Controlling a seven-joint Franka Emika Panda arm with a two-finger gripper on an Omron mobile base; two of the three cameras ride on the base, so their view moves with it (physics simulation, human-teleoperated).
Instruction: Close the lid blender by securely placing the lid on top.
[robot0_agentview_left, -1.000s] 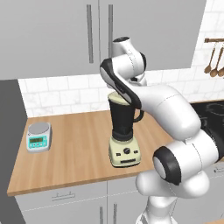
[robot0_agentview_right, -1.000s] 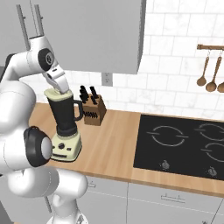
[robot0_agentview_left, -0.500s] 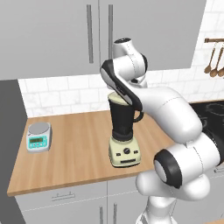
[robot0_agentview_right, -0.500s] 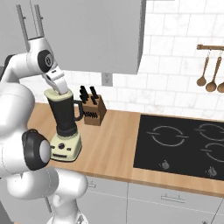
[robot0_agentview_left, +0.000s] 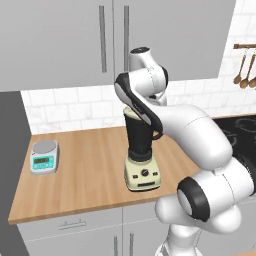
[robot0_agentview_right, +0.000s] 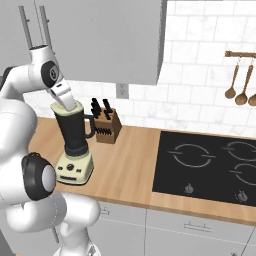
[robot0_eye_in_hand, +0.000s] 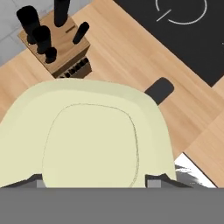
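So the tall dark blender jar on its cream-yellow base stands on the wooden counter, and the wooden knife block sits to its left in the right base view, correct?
Not quite. In the right base view the wooden knife block sits to the right of the tall dark blender jar on its cream-yellow base, close to the jar's handle. The rest holds: the blender stands on the wooden counter.

The lid hides the blender's mouth.
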